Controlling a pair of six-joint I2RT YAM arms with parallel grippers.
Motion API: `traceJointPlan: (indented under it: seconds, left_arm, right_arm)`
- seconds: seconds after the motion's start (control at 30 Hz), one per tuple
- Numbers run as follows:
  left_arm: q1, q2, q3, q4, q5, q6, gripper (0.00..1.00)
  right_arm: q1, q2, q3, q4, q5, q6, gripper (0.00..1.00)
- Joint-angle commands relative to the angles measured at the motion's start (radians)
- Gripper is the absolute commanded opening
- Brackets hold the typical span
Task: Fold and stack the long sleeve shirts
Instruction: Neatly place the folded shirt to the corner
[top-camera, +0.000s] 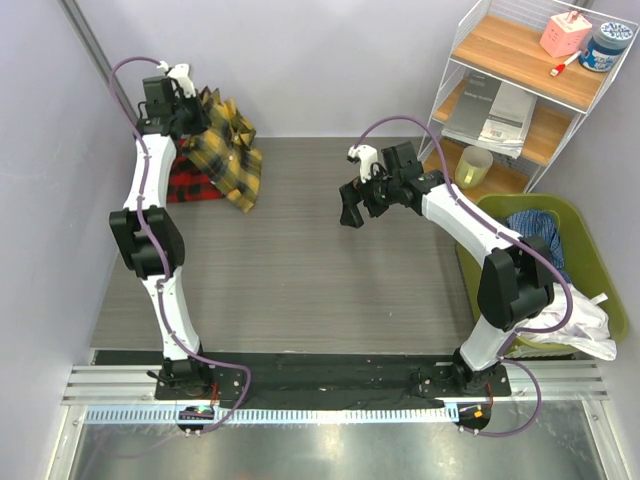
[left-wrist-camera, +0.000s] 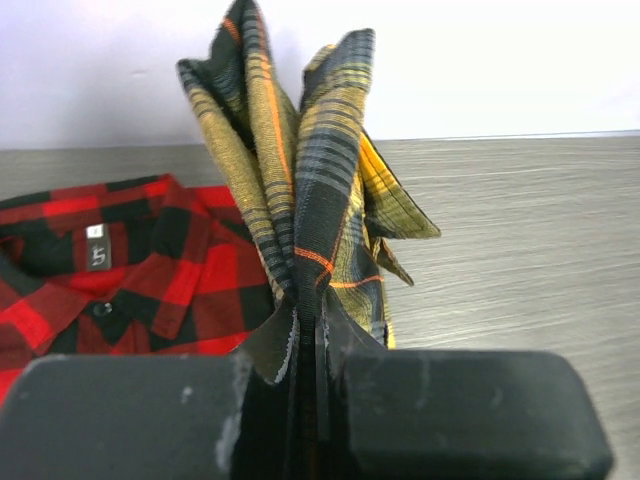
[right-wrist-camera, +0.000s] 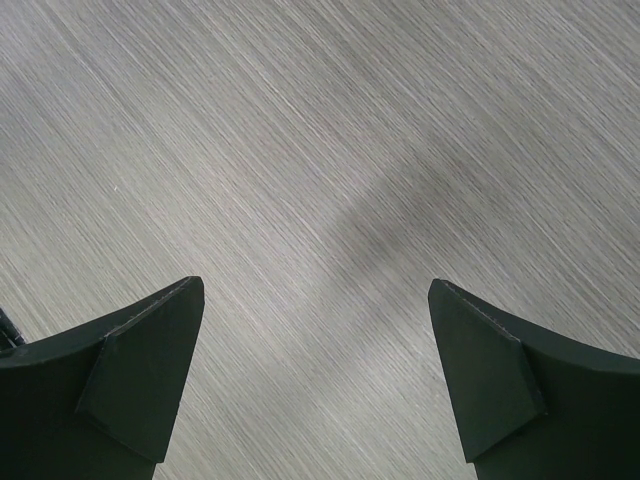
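Observation:
The yellow-and-black check shirt (top-camera: 230, 150) hangs bunched from my left gripper (top-camera: 196, 118) at the far left of the table, partly over the red-and-black check shirt (top-camera: 190, 184), which lies folded flat beneath it. In the left wrist view the yellow shirt (left-wrist-camera: 310, 170) rises in pinched folds out of my shut left gripper (left-wrist-camera: 308, 330), and the red shirt (left-wrist-camera: 110, 270) lies collar-up on the left. My right gripper (top-camera: 352, 208) hovers over the table's middle, open, with bare table between its fingers (right-wrist-camera: 150, 370).
A wire shelf unit (top-camera: 520, 90) with wooden shelves stands at the back right. A green bin (top-camera: 545, 215) with clothes sits right of the table. The left wall runs close beside the left arm.

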Motion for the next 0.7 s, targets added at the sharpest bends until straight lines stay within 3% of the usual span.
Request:
traceJointPlan:
  seconds: [0.0, 0.67]
  left_arm:
    - [-0.003, -0.109, 0.033, 0.088, 0.028, -0.017, 0.0]
    - [0.009, -0.142, 0.033, 0.131, -0.044, -0.034, 0.0]
  right_arm:
    - [0.0, -0.018, 0.034, 0.022, 0.002, 0.012, 1.0]
    - [0.009, -0.015, 0.038, 0.03, 0.014, 0.006, 1.0]
